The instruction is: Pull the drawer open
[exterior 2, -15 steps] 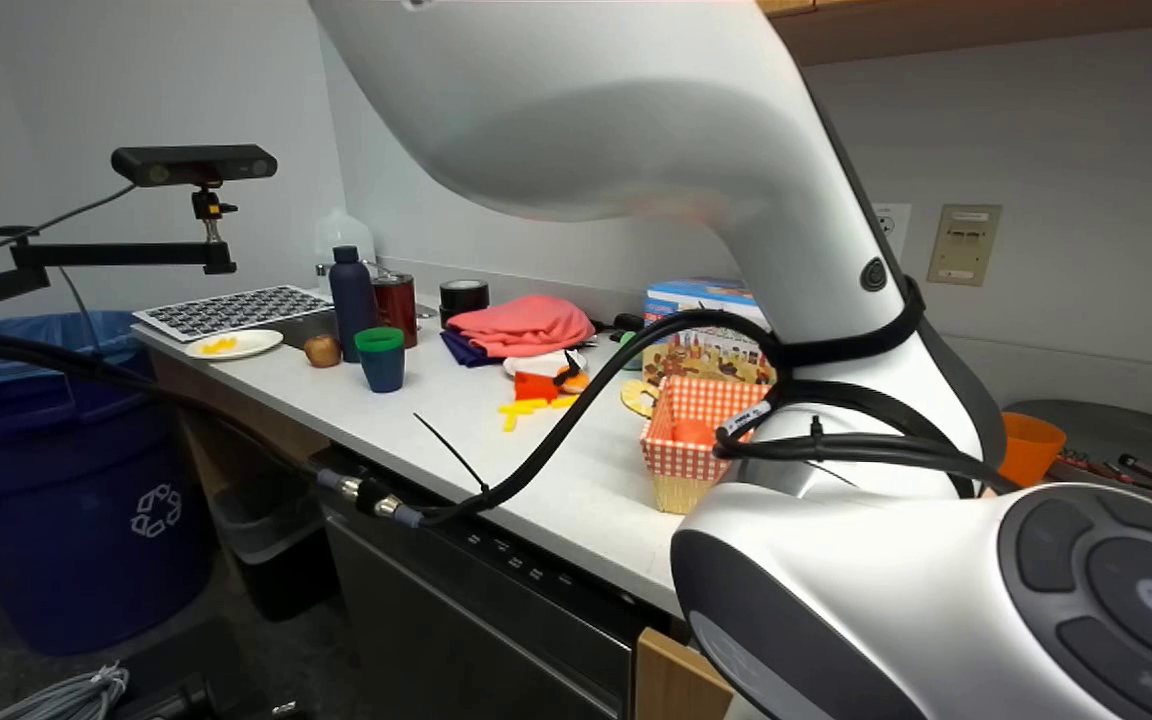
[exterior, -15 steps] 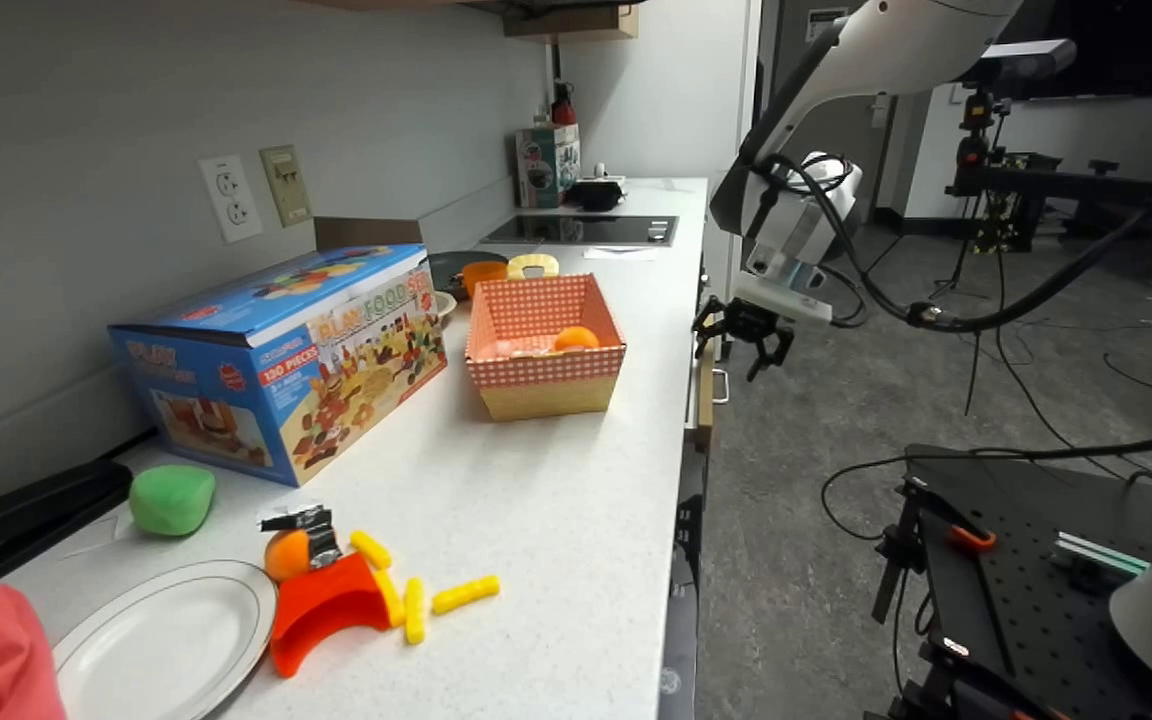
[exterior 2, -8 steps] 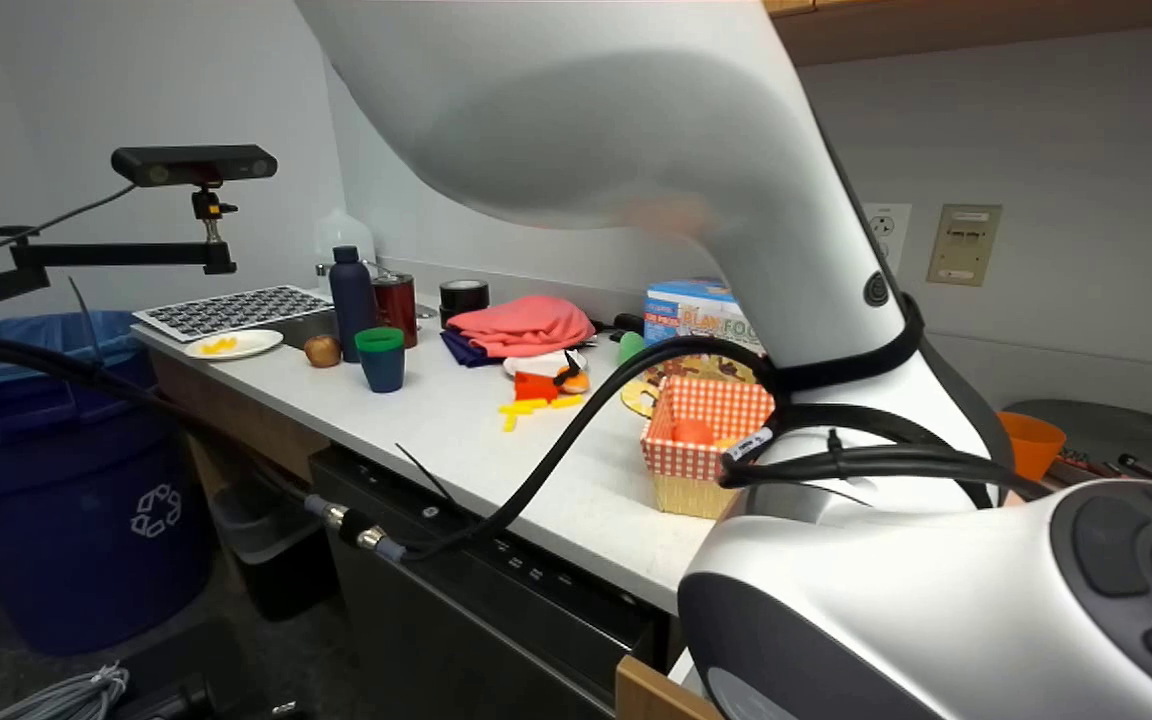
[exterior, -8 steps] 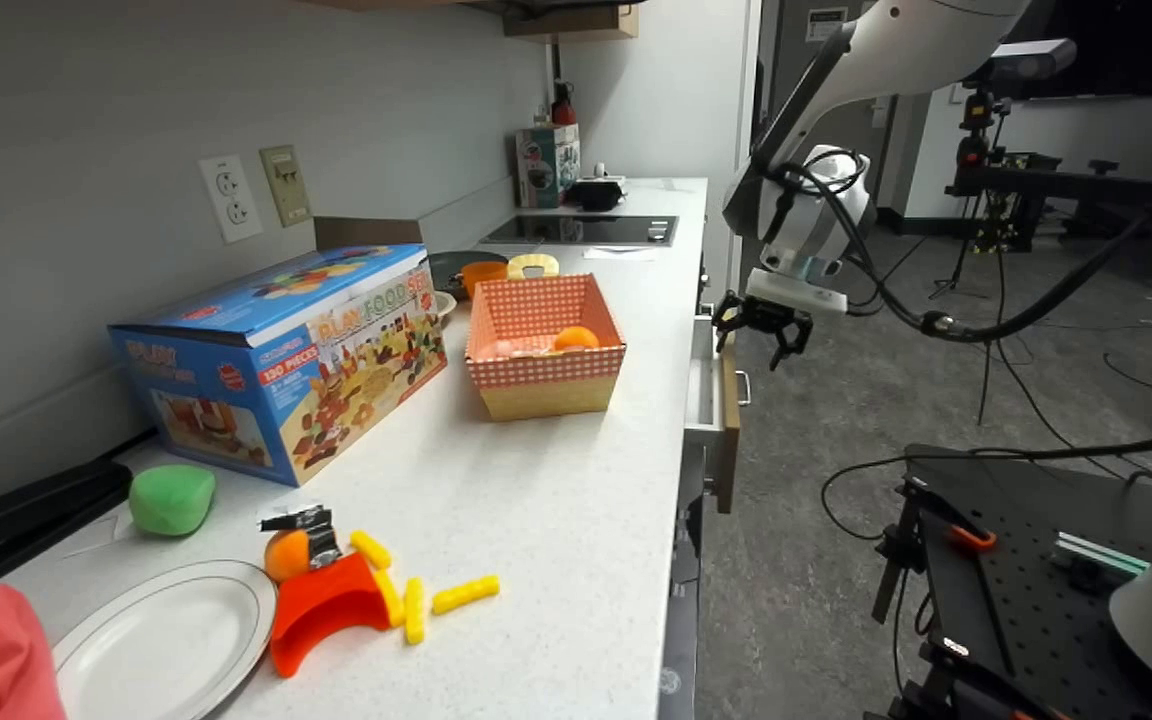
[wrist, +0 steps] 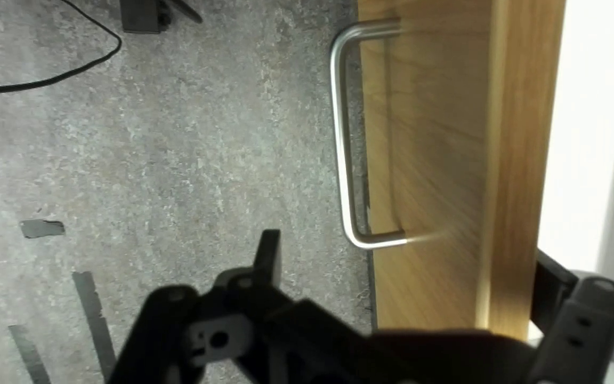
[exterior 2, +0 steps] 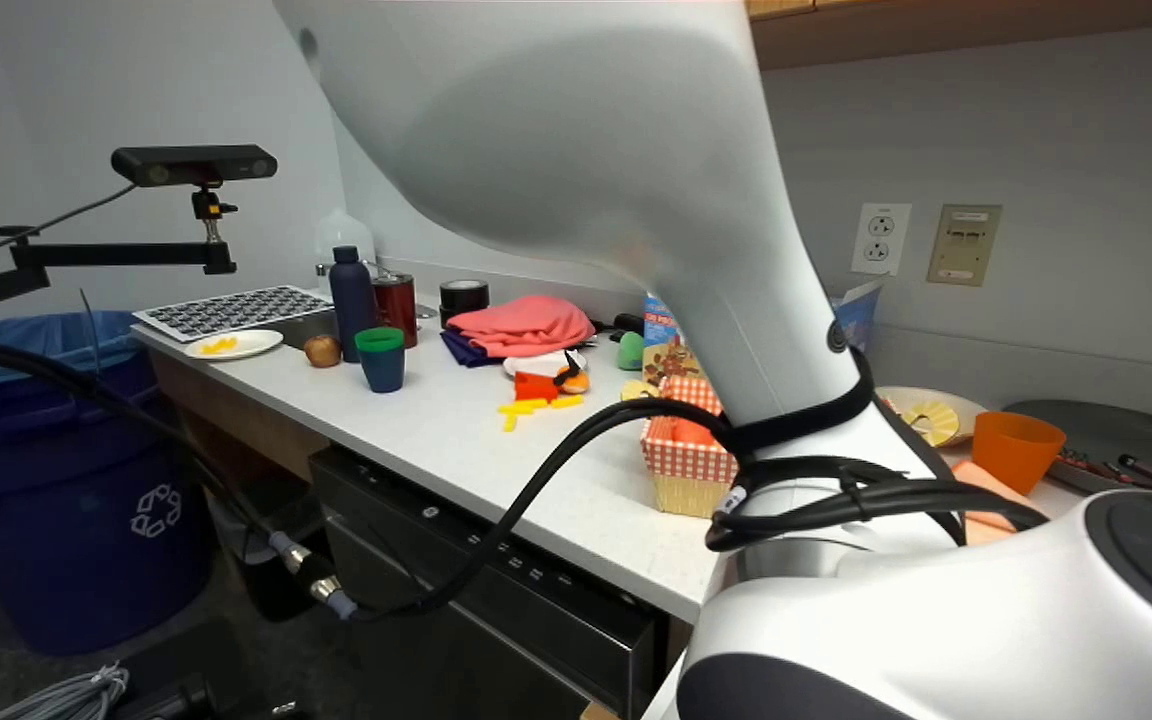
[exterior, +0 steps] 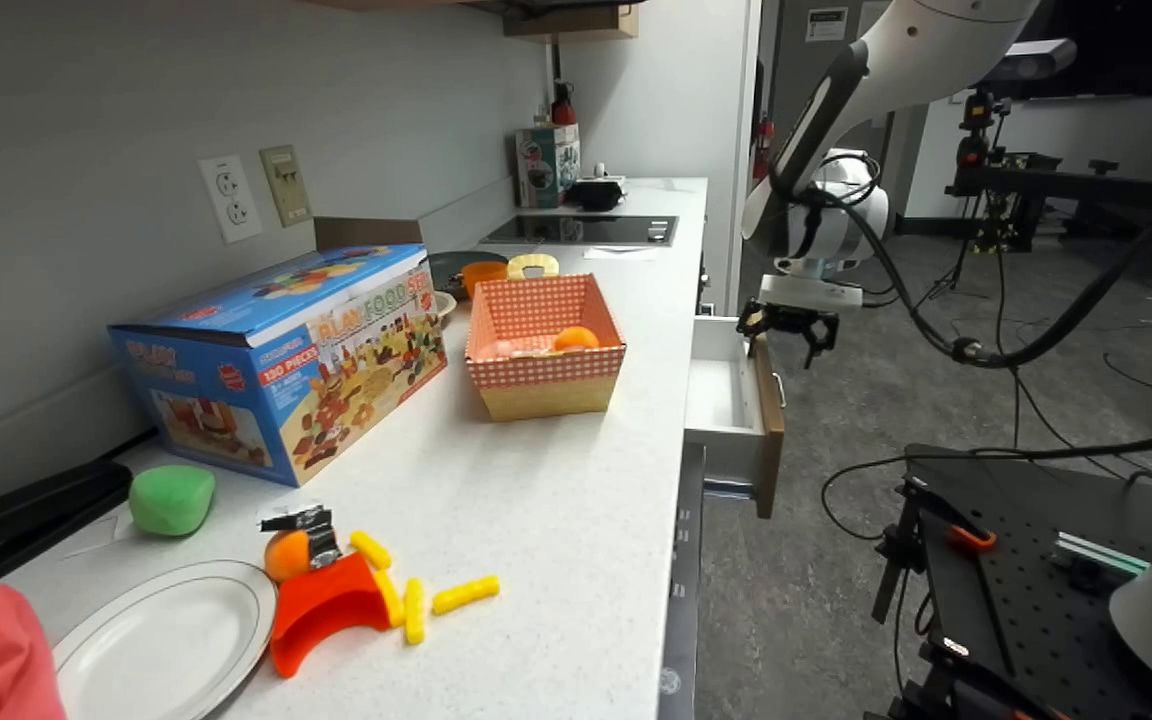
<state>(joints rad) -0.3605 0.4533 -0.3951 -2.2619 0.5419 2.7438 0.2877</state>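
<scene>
Clearly, the drawer [exterior: 724,398] stands open, jutting from beneath the edge of the counter [exterior: 576,500], its white inside showing and a metal handle [wrist: 341,144] on its wooden front [wrist: 437,170]. Just off that edge hangs the gripper [exterior: 782,346], fingers [wrist: 268,258] spread wide astride the front, one on the inner side, the other outside over the floor [wrist: 205,160]; whether either touches the wood I cannot tell. On the counter rests a checked basket [exterior: 546,375] near the edge and, farther in, a colourful toy box [exterior: 281,360].

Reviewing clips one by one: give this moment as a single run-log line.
drawer: open, full travel unclear | gripper: open, straddling wooden front | metal handle: not gripped | checked basket: on counter
</scene>
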